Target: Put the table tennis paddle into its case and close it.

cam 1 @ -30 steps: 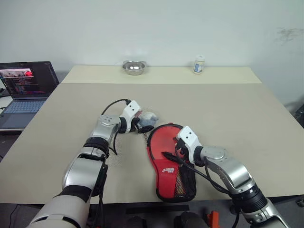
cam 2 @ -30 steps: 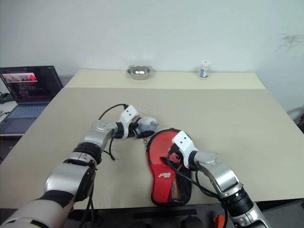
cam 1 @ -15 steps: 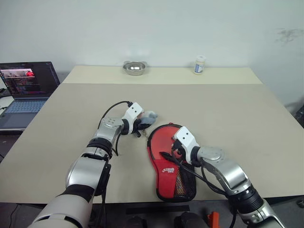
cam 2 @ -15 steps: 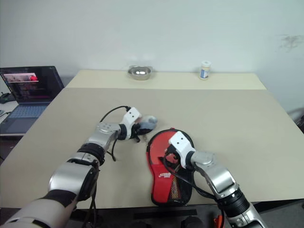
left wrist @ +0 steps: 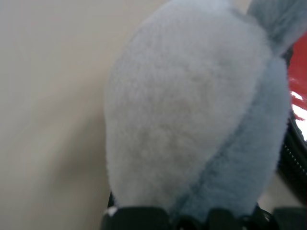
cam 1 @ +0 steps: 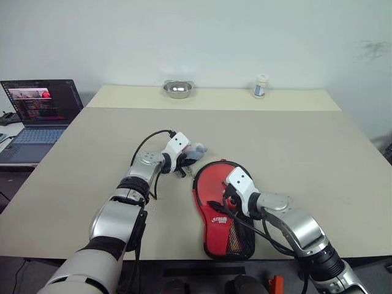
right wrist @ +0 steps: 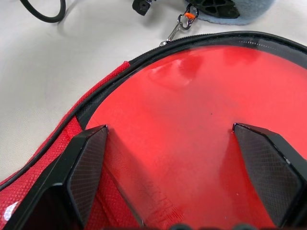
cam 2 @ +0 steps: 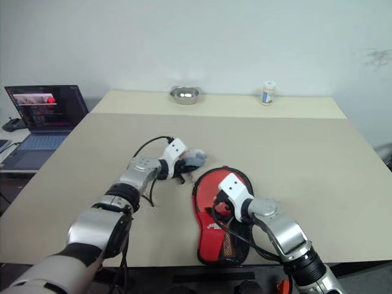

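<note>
Pinching grey fluffy zipper charm (cam 1: 195, 151), left gripper (cam 1: 184, 160) | right gripper (right wrist: 177, 158) spread over paddle (right wrist: 192, 115) in case (cam 1: 215, 215) near table (cam 1: 318, 159) front edge | risk: charm slips, zipper snags on bat.

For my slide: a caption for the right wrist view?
Open right gripper over the red paddle lying in its case.

We see the case (cam 1: 223, 211) lying near the table's (cam 1: 294, 147) front edge, the paddle (right wrist: 201, 115) in it. The plush charm (cam 1: 195, 152) lies just behind-left of it. The bowl (cam 1: 178, 89) and bottle (cam 1: 261, 86) stand at the far edge, the laptop (cam 1: 38, 110) off to the left.
</note>
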Action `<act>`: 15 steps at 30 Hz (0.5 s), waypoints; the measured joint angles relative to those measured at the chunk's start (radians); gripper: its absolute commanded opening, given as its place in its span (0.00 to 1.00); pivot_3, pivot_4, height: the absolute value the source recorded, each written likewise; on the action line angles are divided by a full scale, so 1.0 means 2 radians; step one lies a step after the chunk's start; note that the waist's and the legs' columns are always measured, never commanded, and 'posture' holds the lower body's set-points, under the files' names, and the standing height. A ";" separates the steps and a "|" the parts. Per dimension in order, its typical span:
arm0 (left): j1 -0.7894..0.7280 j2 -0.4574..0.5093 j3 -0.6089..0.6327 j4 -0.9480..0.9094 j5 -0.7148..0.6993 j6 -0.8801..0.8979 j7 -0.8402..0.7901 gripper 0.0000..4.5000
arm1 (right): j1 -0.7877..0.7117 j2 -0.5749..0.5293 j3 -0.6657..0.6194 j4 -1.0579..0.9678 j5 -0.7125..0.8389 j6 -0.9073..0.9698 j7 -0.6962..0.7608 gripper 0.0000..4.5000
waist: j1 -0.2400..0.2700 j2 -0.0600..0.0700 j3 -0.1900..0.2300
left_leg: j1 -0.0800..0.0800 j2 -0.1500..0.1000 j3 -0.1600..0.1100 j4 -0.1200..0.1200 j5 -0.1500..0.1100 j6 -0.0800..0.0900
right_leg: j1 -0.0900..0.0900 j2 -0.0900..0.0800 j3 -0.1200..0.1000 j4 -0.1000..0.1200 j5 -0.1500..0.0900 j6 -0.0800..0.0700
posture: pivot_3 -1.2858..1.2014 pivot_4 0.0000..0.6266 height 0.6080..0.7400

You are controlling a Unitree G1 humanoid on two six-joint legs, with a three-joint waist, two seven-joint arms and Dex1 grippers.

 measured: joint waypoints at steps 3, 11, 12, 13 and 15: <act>-0.021 -0.025 -0.016 0.025 0.030 -0.002 0.065 0.13 | -0.002 0.000 -0.001 0.009 0.000 0.000 0.000 1.00 | 0.000 0.000 0.000 | 0.003 -0.001 -0.001 0.000 0.000 0.000 | 0.004 -0.001 -0.001 -0.001 0.000 0.000 | 0.52 0.24 1.00; -0.082 -0.085 -0.073 0.062 0.119 -0.015 0.222 0.12 | -0.006 0.001 0.000 0.018 0.003 -0.001 0.009 1.00 | -0.001 -0.001 -0.001 | 0.004 -0.001 -0.001 -0.001 0.000 0.000 | 0.005 -0.002 0.000 -0.002 -0.001 0.002 | 0.52 0.24 1.00; -0.090 -0.092 -0.081 0.067 0.130 -0.015 0.237 0.12 | -0.006 0.001 0.000 0.017 0.004 -0.001 0.009 1.00 | -0.001 -0.001 -0.001 | 0.004 -0.001 -0.001 -0.001 0.000 0.000 | 0.005 -0.002 0.000 -0.002 -0.001 0.002 | 0.52 0.24 1.00; -0.098 -0.100 -0.089 0.072 0.142 -0.015 0.251 0.12 | -0.006 0.001 0.000 0.017 0.004 -0.001 0.009 1.00 | -0.001 -0.001 -0.001 | 0.004 -0.002 -0.001 -0.001 0.000 0.000 | 0.005 -0.002 0.000 -0.002 -0.001 0.002 | 0.52 0.24 1.00; -0.110 -0.116 -0.102 0.077 0.161 -0.015 0.268 0.12 | -0.005 0.000 0.000 0.016 0.004 -0.001 0.010 1.00 | -0.001 -0.001 -0.001 | 0.004 -0.002 -0.001 -0.001 0.000 0.000 | 0.005 -0.002 0.000 -0.002 -0.001 0.002 | 0.52 0.24 1.00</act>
